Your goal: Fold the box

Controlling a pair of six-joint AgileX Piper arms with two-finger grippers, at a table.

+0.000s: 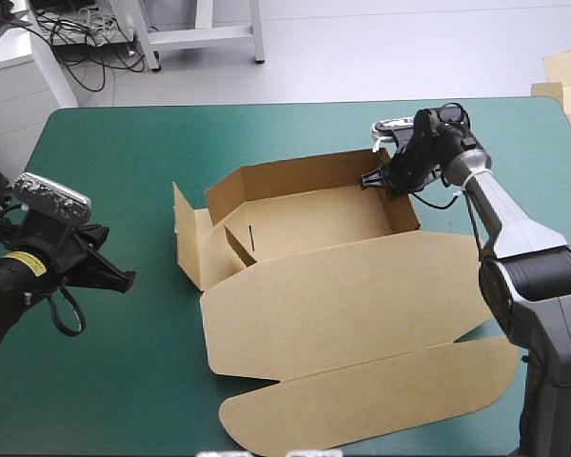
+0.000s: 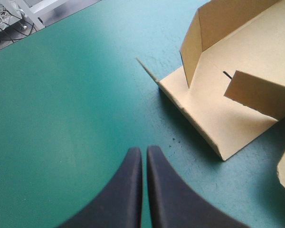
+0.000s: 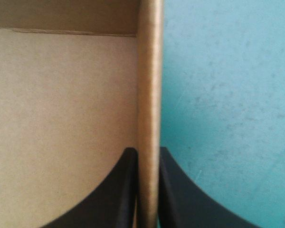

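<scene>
Pinching the box (image 1: 314,224) wall on the right; left side idle.
My right jaws are all but closed on the upright right end wall (image 3: 148,95) of the brown box, near its far corner (the board edge runs straight between the black fingers (image 3: 121,190)). My left jaws are pressed together on nothing, over bare teal-green worktop (image 1: 124,381), off the box's left end and apart from it. Box sits mid-worktop, back and right walls up, lid (image 1: 362,286) flat toward the near edge.
</scene>
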